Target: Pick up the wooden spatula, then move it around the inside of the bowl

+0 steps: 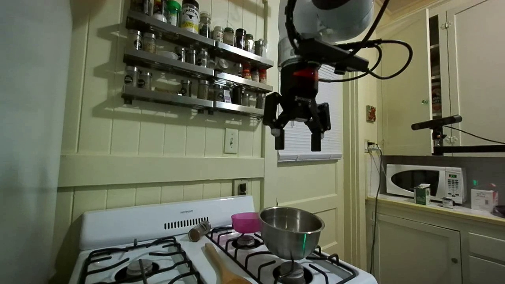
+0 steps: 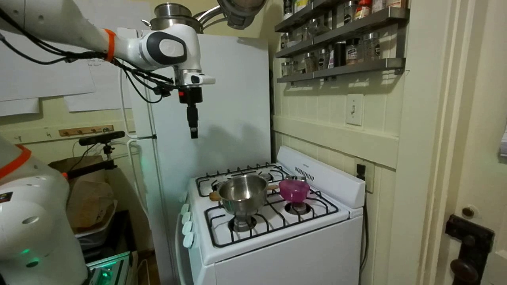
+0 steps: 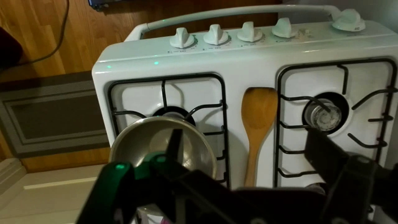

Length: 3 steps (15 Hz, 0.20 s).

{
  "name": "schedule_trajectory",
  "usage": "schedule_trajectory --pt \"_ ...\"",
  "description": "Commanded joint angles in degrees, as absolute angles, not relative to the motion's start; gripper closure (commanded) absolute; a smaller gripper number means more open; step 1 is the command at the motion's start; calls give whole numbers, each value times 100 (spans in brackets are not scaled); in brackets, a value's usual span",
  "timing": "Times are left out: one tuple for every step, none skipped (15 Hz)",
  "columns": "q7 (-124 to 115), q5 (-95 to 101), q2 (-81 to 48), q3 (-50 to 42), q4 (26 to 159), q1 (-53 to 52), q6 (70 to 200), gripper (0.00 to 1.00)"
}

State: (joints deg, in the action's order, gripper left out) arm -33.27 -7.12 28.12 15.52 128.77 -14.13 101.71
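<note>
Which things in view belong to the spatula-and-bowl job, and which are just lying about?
Belongs to the job:
wooden spatula, lying on the stove
metal bowl, upright on the stove
gripper, open and holding nothing

Just lying about:
pink bowl, toward the stove's back
loose jar, on its side
shelved spice jars
microwave
</note>
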Motion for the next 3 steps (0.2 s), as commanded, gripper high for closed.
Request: schedule_trajectory --pt "-3269 -774 2833 1701 12867 -1231 10151 0" --pt "-3272 -770 2786 1704 12872 -1219 10164 0" --pt "-3276 -766 2710 1698 12873 -1207 10183 0"
